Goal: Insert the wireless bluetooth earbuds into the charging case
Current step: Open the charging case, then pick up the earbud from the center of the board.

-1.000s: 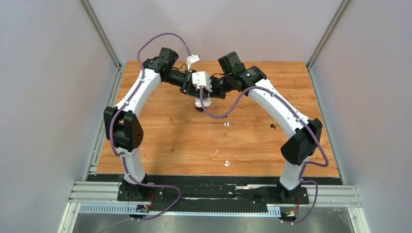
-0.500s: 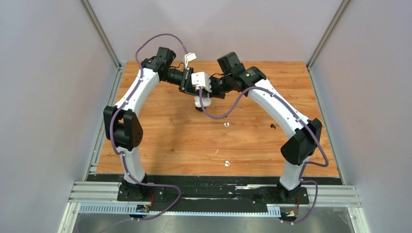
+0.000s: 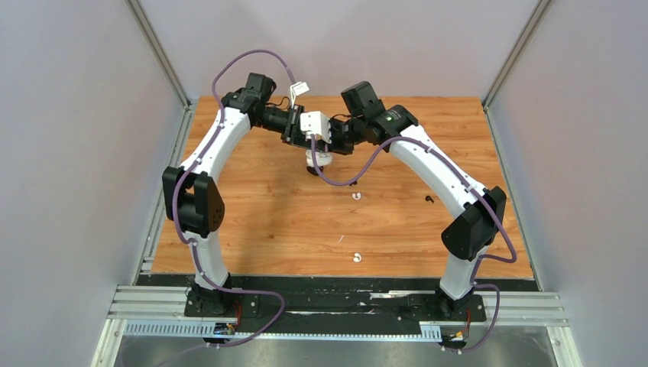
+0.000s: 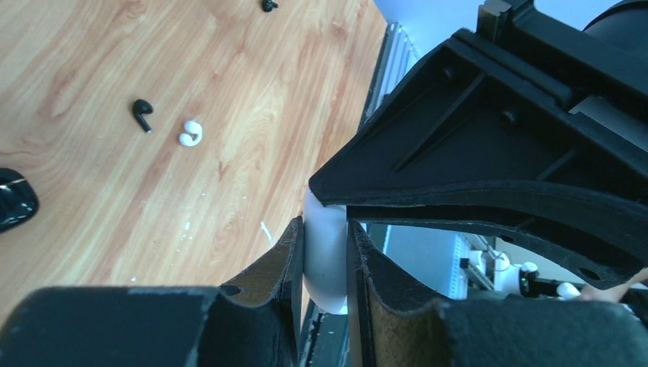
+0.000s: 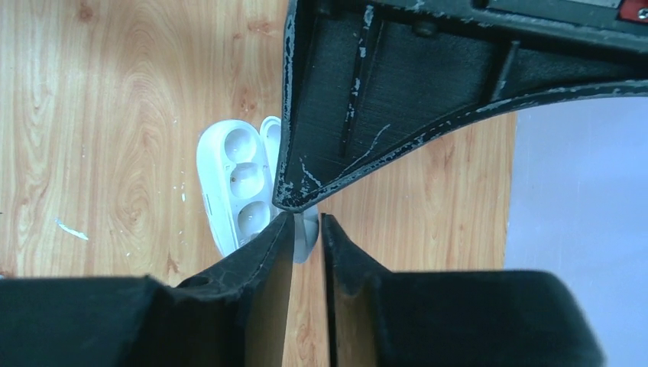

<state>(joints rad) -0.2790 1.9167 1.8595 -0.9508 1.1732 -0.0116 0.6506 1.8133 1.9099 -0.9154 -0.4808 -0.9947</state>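
The wireless bluetooth earbuds (image 3: 356,196) are not in a case yet. All the ones I can see lie loose on the wooden table (image 3: 252,222). From above, one white earbud is near the middle of the table. Another white earbud (image 3: 356,257) is close to the near edge, and a black earbud (image 3: 429,199) is off to the right. The left wrist view shows a second black earbud (image 4: 142,112) just beside a white one. They are tiny, with a round head and a short bent stem, much smaller than the case.

The white charging case (image 5: 237,183) is at the far middle of the table, between the two grippers. Its lid (image 5: 271,130) is open, and the round holes I can see inside are empty. A black case (image 4: 11,199) lies near it, with only its edge showing.

The left gripper (image 4: 325,229) squeezes a round white part of the white charging case between its fingers (image 4: 267,260). The right gripper (image 5: 307,220) has its fingers a little bit apart, right at the edge of the case. Some white shows between the tips, but I cannot tell if they pinch it.

So I think the job is only at the start. One case is open and ready, and every earbud has to be picked up and put in.
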